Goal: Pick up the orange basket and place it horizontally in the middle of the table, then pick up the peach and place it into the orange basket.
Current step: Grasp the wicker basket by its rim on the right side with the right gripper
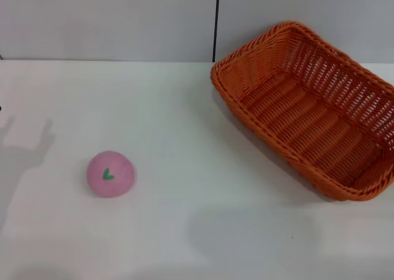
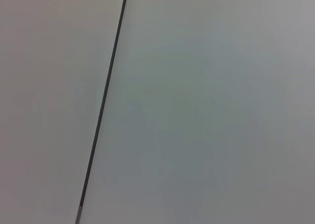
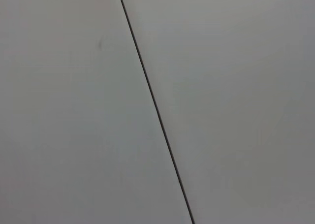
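Right, your orange basket [image 1: 308,111] sits on the far right of the tabletop [image 1: 184,108], mouth up, its long axis running diagonally from far centre toward the near right edge, not square to you. Look inside: nothing but woven floor showing. The peach [image 1: 111,173] rests well apart, near left on the tabletop, green leaf mark facing the head camera. The left gripper is open, but the right doesn't show in any view, so I cannot tell you whether it is spread or closed; both wrist cameras see only grey wall panels [image 2: 206,111] with a dark seam [image 3: 152,101].
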